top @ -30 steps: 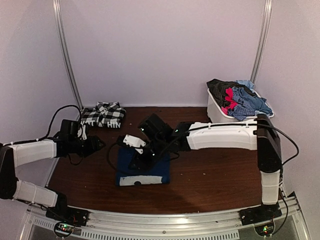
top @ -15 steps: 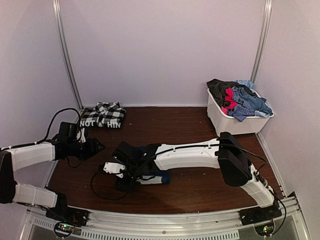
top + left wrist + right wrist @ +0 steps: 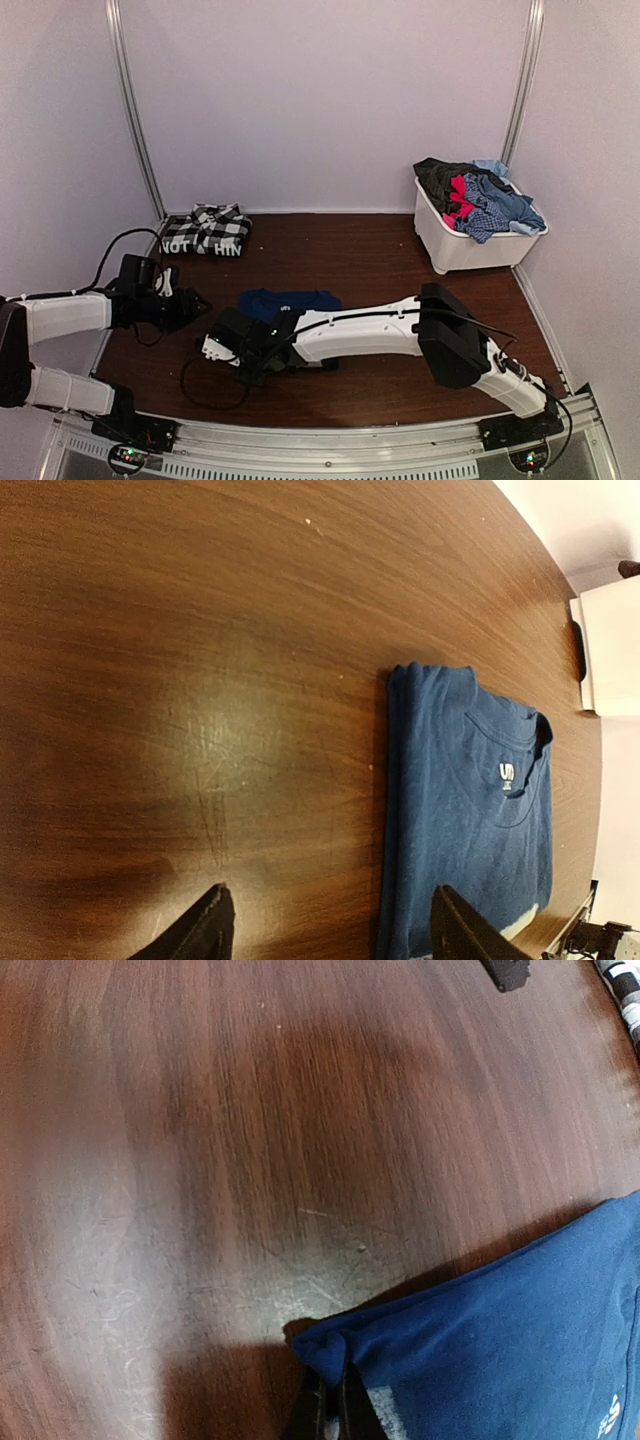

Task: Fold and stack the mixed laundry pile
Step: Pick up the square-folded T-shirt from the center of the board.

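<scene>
Dark wooden surface, pale walls; the right pincer, stretched low leftward, clenches a corner of the navy shirt; the left pincer hovers released.

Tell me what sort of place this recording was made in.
Probably a robot test booth, not a home: a wooden table boxed in by plain white walls, two arms bolted at its near edge, and a white bin of mixed laundry.

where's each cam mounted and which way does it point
Top external: above and behind the bases, looking down on the table; left arm and right arm show.
Left wrist: above the table, looking down at the navy shirt; left gripper open at bottom edge.
Right wrist: low over wood; right gripper shut on the shirt's corner.
All share the navy shirt.
</scene>
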Robot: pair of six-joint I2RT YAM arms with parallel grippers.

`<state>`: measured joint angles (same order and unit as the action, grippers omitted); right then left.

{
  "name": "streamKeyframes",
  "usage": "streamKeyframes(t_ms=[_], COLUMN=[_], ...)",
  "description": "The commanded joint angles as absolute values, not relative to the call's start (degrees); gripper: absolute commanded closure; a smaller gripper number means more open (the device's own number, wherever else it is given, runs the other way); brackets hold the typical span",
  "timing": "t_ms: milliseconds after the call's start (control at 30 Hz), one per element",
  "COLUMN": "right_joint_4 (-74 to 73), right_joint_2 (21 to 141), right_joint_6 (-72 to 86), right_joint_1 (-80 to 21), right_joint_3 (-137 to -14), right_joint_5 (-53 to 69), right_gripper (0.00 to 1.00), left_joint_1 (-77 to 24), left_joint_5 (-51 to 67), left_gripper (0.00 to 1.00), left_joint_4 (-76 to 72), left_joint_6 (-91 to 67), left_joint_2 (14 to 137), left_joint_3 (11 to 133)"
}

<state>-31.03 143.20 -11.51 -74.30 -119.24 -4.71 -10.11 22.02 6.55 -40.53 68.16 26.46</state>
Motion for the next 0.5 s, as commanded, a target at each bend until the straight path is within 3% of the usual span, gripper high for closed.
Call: streamKeyframes(t_ms=[0,233,267,300,333,467], right_joint_4=[-29.4,-18.3,-18.1,-18.0,-18.0,-16.3], right_joint_2=[139.2,127.8,127.6,127.6,127.5,126.4], right_joint_6=[-10.3,-8.4,-8.4,-8.5,-8.7,-9.1], right_joint_1=[-72.9,-67.2,-66.6,-66.3,-66.0,-65.8], right_joint_3=[-112.3,-103.6,-103.4,-103.4,-103.2,-102.4], right_joint_5=[-9.5,1.5,2.1,2.8,3.2,3.9], right_gripper=[1.00,1.00,1.00,1.00,1.00,1.00], left_joint_1=[-9.7,-9.8,-9.8,-9.9,-10.0,-11.0], left_joint_5=[26.0,31.7,32.3,32.8,33.0,33.6], left_gripper=[0.31,0.21,0.18,0.06,0.03,0.02], left_joint_4=[1.8,-8.6,-10.2,-11.9,-13.2,-18.2], left_joint_6=[-41.4,-48.2,-49.0,-50.2,-51.1,-55.5], left_joint_2=[68.4,66.6,66.5,66.6,66.7,67.8], left_joint_3=[24.1,19.2,18.8,18.6,18.6,19.0])
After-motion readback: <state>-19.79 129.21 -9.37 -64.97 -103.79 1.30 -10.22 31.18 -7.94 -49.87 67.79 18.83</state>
